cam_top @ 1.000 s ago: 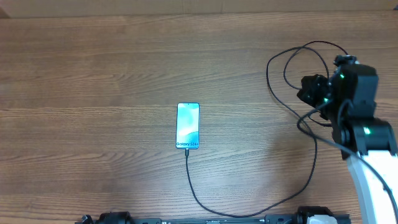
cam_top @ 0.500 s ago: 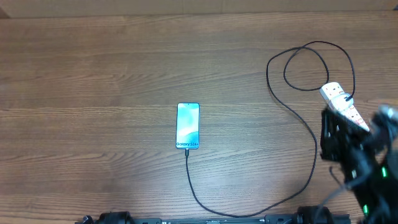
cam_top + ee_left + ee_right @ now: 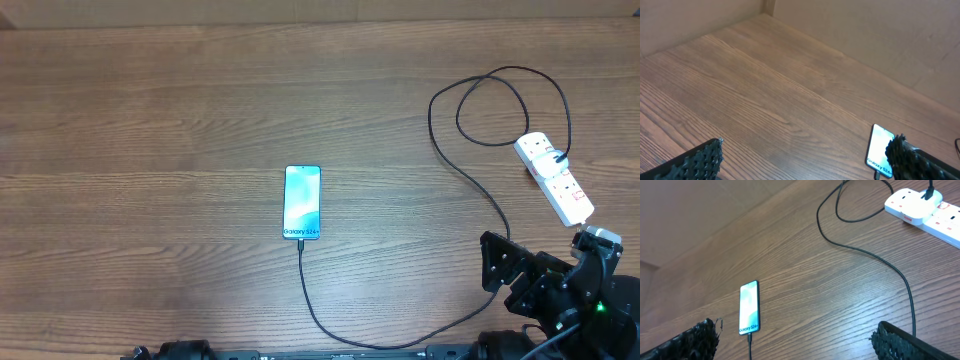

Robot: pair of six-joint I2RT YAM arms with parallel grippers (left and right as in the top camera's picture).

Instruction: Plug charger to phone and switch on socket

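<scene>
Your right jaws stand wide apart and hold nothing: in the right wrist view the two black fingers (image 3: pixel 695 340) sit at opposite lower corners with the phone and its cable in view between them. Your left jaws are spread the same way, also holding nothing, as the left wrist view shows.

The counter (image 3: pixel 150 130) lies as it did a second ago. What has moved is your right arm (image 3: pixel 560 290). It was over the power strip then. Half a second ago it had drawn partway back, and now it sits at the near right corner, well apart from the strip.

The power strip (image 3: pixel 555 178) is now uncovered. It lies slanted close to the right edge of the overhead view. The cable (image 3: pixel 500 215) has not shifted: it loops once beside the strip, then runs toward the near edge and back up to the phone. The phone (image 3: pixel 302 202) rests flat mid-counter, screen up. Wide wood lies open to its left and beyond it. The black plug (image 3: pixel 560 158) sits in the strip's far end, and the connector (image 3: pixel 300 243) meets the phone's near end. The switches are too small to read.
</scene>
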